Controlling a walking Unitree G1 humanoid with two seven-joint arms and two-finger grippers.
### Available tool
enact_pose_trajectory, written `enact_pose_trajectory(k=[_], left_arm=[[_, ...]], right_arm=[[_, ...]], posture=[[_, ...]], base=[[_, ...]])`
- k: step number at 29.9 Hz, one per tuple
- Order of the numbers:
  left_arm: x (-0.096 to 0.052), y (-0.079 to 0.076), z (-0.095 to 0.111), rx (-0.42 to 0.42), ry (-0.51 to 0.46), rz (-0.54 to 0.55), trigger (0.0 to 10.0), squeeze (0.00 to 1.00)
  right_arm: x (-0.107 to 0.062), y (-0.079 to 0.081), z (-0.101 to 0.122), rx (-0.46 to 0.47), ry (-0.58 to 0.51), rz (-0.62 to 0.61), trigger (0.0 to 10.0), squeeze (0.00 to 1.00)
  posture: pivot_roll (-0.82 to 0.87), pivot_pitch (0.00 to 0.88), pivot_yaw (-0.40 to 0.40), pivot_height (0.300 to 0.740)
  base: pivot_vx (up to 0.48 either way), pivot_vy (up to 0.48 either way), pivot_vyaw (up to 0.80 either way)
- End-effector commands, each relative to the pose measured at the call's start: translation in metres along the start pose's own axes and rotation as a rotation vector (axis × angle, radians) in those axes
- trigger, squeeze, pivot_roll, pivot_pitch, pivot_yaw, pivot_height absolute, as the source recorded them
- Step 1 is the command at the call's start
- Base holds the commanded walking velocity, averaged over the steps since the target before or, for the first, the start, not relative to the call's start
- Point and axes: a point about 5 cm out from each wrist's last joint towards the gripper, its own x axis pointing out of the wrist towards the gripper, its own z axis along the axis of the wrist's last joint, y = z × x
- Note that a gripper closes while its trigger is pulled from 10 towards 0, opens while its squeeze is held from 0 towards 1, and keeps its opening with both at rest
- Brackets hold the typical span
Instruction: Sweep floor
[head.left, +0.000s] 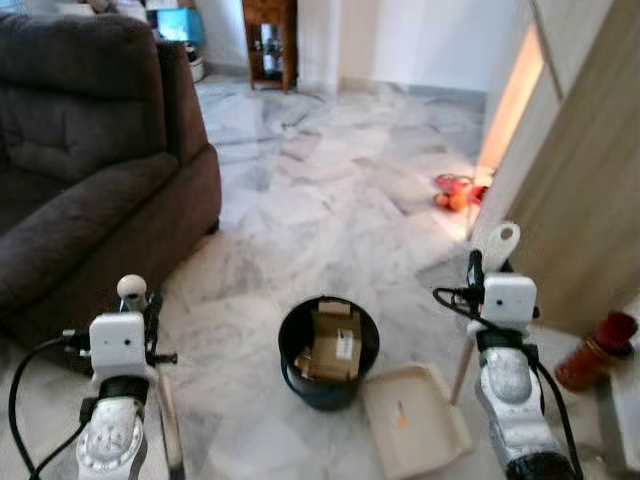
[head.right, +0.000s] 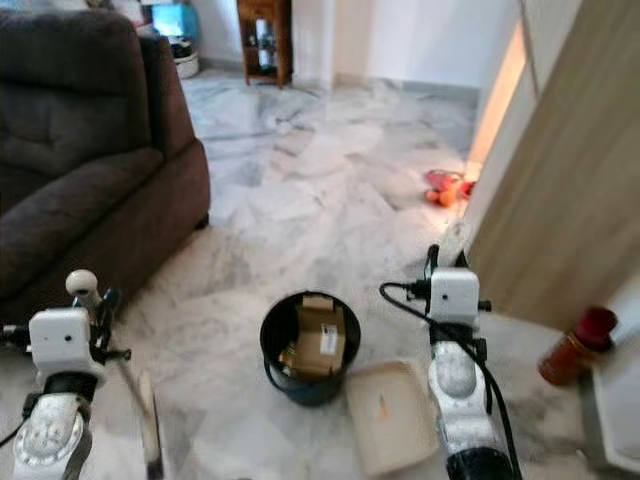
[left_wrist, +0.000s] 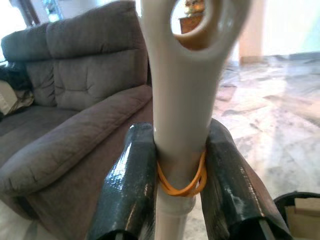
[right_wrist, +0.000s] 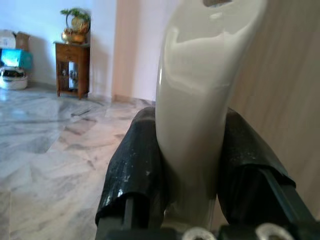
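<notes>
While each gripper (left_wrist: 180, 195) (right_wrist: 192, 195) clamps a cream handle (left_wrist: 182, 100), bin (head.left: 328, 352) and dustpan (head.left: 415, 420) ahead, sofa (head.left: 90, 180) left.

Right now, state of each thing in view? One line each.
Left gripper: shut on broom handle.
Right gripper: shut on dustpan handle.
Dustpan: flat on the floor beside the bin.
Bin: upright, open-topped, holding cardboard.
Red bottle: upright.

You're looking at a grey-white marble floor (head.left: 330, 190). On it stand a black bin (head.left: 328, 350) of cardboard, a cream dustpan (head.left: 413, 420) just beside it, a dark sofa (head.left: 90, 180), a red bottle (head.left: 596, 350) and orange toys (head.left: 455, 192) by the wall.
</notes>
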Motion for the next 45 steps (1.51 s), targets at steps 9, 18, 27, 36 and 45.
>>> enact_pose_trajectory(k=[9,18,27,36,45], left_arm=[[0.003,-0.003,0.006,0.002,-0.038,-0.002,10.0,0.00],[0.006,-0.003,0.004,0.006,-0.031,-0.007,10.0,0.00],[0.015,-0.002,0.002,0.006,-0.029,-0.016,10.0,0.00],[0.030,0.000,0.000,0.016,-0.032,-0.024,10.0,0.00],[0.040,0.003,-0.002,0.030,-0.028,-0.040,10.0,0.00]], right_arm=[[0.005,0.000,0.006,0.005,-0.033,-0.001,10.0,0.00],[0.004,0.002,-0.002,0.026,0.015,-0.003,10.0,0.00],[0.008,0.004,-0.005,0.067,0.044,-0.024,10.0,0.00],[0.015,0.009,-0.007,0.081,0.065,-0.044,10.0,0.00],[0.011,0.008,-0.015,0.077,0.096,-0.075,10.0,0.00]], posture=[[0.18,0.000,0.028,0.740],[0.18,0.000,0.031,0.740],[0.18,0.000,0.037,0.740],[0.18,0.000,0.055,0.740],[0.16,0.000,0.086,0.740]], base=[[-0.239,0.000,0.00],[0.000,0.000,0.00],[0.000,0.000,-0.71],[0.000,0.000,-0.80],[0.000,0.000,-0.80]])
